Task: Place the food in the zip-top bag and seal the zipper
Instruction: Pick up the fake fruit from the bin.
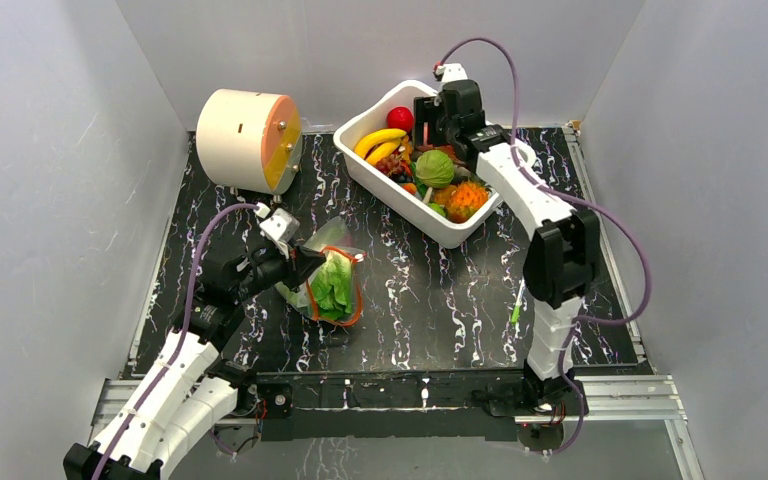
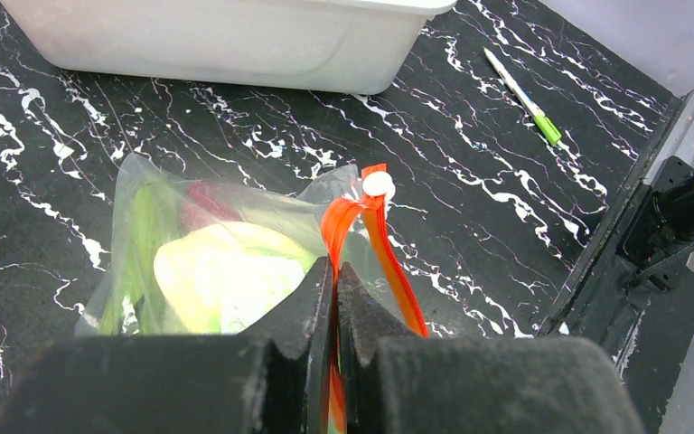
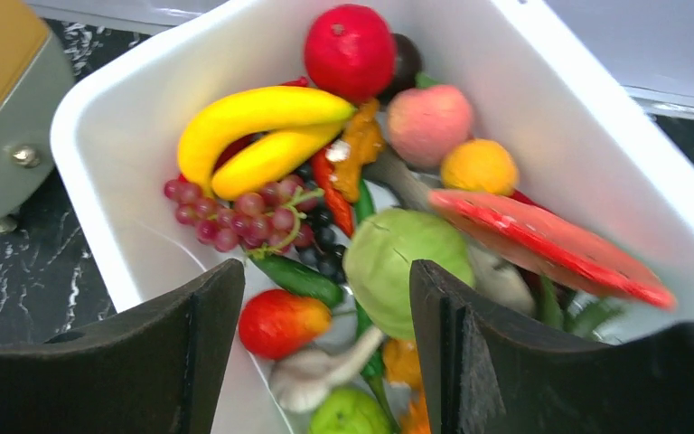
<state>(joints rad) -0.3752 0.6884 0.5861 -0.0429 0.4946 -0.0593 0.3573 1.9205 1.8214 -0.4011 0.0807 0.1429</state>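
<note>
Lying left of centre in the overhead frame, the bag [image 1: 331,240], greens [image 1: 335,287] inside, is clamped at its zipper [image 2: 396,267] by the left gripper [image 2: 335,276]. The right gripper [image 3: 325,303] is moving with jaws apart above the food [image 3: 262,136] in the white tub [image 1: 430,226], upper centre.

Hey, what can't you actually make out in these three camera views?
- Left wrist view: the left pincer, shut on the zipper, hides the strip's near end; cloudy plastic blurs what is inside the zip-top bag.
- Right wrist view: the right pincer and piled food hide the tub floor; a red slice is motion-blurred.
- Top view: the right pincer's tips show to the left of its wrist, but contact with food cannot be told.
</note>
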